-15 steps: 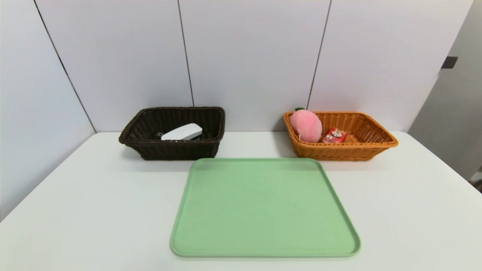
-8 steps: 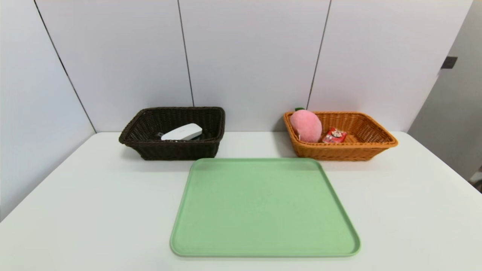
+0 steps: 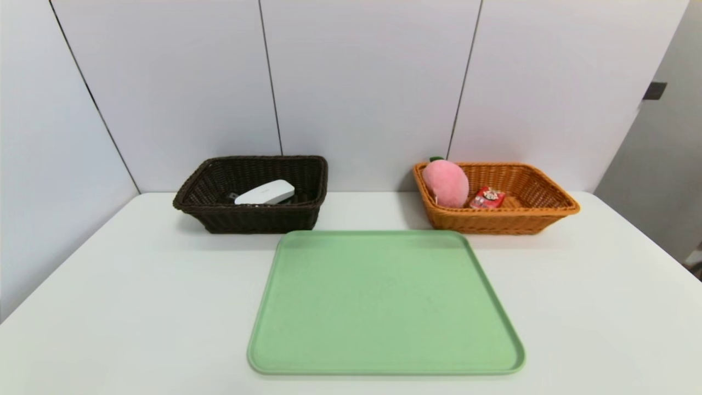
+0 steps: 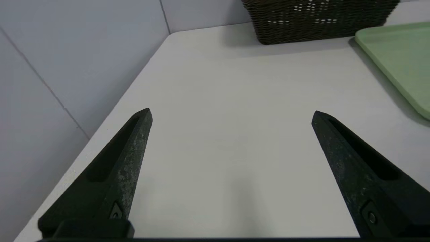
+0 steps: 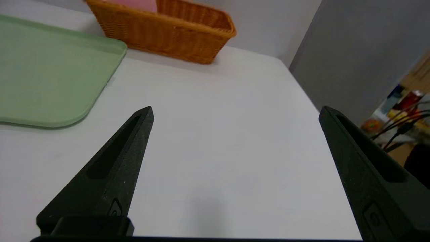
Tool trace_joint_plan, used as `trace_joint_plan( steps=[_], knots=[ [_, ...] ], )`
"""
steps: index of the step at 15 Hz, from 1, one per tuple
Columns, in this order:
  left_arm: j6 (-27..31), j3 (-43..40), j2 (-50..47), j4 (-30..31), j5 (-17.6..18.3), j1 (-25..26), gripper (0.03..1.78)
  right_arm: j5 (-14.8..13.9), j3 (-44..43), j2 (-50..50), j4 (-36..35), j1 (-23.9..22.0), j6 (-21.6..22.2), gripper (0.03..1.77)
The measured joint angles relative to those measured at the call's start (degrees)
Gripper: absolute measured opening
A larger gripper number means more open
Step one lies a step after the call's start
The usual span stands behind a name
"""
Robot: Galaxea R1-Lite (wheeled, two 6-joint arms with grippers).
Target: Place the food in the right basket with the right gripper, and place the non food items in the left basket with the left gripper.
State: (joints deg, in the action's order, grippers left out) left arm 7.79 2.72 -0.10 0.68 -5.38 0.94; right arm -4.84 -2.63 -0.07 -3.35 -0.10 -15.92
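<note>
The sorting looks finished: the tray (image 3: 386, 307) near the middle of the table (image 3: 137, 307) is bare, and the things sit in the two baskets. The peach (image 3: 447, 184) leans in the left end of the orange basket (image 3: 493, 222), its top up at the rim, with the carton (image 3: 487, 198) just beside it. The white case (image 3: 266, 193) lies tilted in the dark basket (image 3: 258, 219), beyond the tray's far left corner; whatever is under it is too hidden to name. The left gripper (image 4: 231, 109) is spread wide, holding nothing, over the table near its left edge; the right gripper (image 5: 237, 107) is likewise spread and unladen, towards the table's right edge. No further pick seems called for; the next move is probably just to keep both arms back, clear of the baskets, so that nothing gets knocked.
</note>
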Motion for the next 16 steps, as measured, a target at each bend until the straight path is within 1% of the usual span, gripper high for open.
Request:
trace_joint_plan(
  steps=[1, 2, 3, 4, 5, 6, 7, 8, 11, 13, 15, 16],
  knots=[
    [-0.41, -0.55, 0.00, 0.06, 2.02, 0.00, 1.69, 0.73, 1.26, 0.00, -3.54, 0.00, -0.39, 1.70],
    [-1.49, -1.24, -0.01, 0.13, 4.45, 0.00, 1.69, 2.61, 1.95, 0.00, -3.67, 0.00, -0.22, 1.70],
    [-2.12, -1.95, -0.01, -0.17, 5.73, 0.00, 1.69, 4.27, 2.30, 0.00, -1.38, 0.00, 0.13, 1.70],
    [-2.67, -2.32, -0.01, -0.39, 6.08, 0.00, 1.69, 4.84, 2.45, 0.00, 0.51, 0.00, 0.35, 1.70],
    [-3.33, -2.51, -0.01, -0.41, 6.19, 0.00, 1.69, 5.13, 2.47, 0.00, 0.61, 0.00, 0.18, 1.70],
    [-3.68, -2.61, -0.01, -0.41, 6.25, 0.00, 1.69, 6.10, 2.54, 0.00, 1.01, 0.00, 0.11, 1.70],
    [-3.94, -2.67, -0.01, -0.41, 6.22, 0.00, 1.69, 7.70, 2.56, 0.00, 0.93, 0.00, 0.38, 1.70],
    [-4.71, -2.69, -0.01, -0.44, 6.12, 0.00, 1.69, 8.39, 2.56, 0.00, 0.93, 0.00, 0.63, 1.70],
    [-7.97, -2.72, 0.00, -0.44, 5.84, -0.01, 1.69, 8.41, 2.61, 0.00, 2.83, 0.00, 3.74, 1.70],
    [-9.87, -2.72, 0.00, -0.30, 4.96, 0.00, 1.69, 8.39, 2.61, 0.00, 3.11, 0.00, 5.81, 1.70],
    [-10.05, -2.72, 0.00, -0.28, 4.72, 0.00, 1.69, 7.62, 2.61, 0.00, 3.35, 0.00, 8.55, 1.70],
    [-10.05, -2.72, 0.00, -0.28, 4.74, 0.00, 1.69, 7.31, 2.63, 0.00, 3.38, 0.00, 9.03, 1.70]
  ],
)
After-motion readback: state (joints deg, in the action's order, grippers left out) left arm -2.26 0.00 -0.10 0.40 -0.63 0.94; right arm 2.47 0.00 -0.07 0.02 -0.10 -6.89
